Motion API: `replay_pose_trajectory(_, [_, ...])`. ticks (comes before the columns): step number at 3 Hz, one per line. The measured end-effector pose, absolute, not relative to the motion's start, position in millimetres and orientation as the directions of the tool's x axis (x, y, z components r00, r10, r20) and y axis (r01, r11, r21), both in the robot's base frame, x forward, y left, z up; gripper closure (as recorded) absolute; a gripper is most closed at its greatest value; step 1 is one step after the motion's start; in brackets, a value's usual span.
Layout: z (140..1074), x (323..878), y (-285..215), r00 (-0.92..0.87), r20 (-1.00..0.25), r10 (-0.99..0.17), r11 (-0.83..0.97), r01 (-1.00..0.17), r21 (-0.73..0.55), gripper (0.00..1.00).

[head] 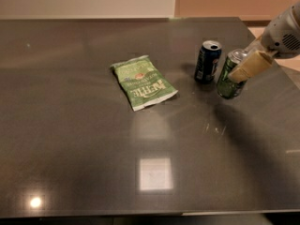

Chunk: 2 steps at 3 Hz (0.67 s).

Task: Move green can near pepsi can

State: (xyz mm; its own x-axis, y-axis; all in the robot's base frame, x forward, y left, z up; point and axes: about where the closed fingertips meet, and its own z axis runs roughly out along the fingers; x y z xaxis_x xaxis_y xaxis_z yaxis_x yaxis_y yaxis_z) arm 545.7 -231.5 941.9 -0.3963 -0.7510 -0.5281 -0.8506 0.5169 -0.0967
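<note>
The fingers (253, 63) were closed on the green can (228, 81). One tan pad lay across the can's upper side facing me, and the other was mostly hidden behind the silver top, so I read the grip from the near pad alone. The gripper (241, 67) sat at the right edge of the view, above the far right part of the table (70, 149). Its white wrist ran up and out of frame, so the rest of the arm was cut off. The can was not upright in the grip. Its long axis tilted, with the top leaning right toward the wrist and the base swung left and down toward the tabletop. I could not tell whether the base was resting on the surface or hanging just clear of it, because the dark reflection beneath it blurred that line. The pepsi can (207, 61) stood upright just to the left of the held can and slightly farther back. The two were close, with a narrow gap between them. I judged the placement nearly met. What remained turned on bringing the can level and down without its base swinging left into the blue can. The green chip bag (143, 82) lay flat well to the left, out of the way.
</note>
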Motion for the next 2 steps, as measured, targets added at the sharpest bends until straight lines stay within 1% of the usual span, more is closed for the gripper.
replay_pose_trajectory(2, [913, 580, -231, -0.438, -0.490, -0.753, 0.532, -0.845, -0.062, 1.00])
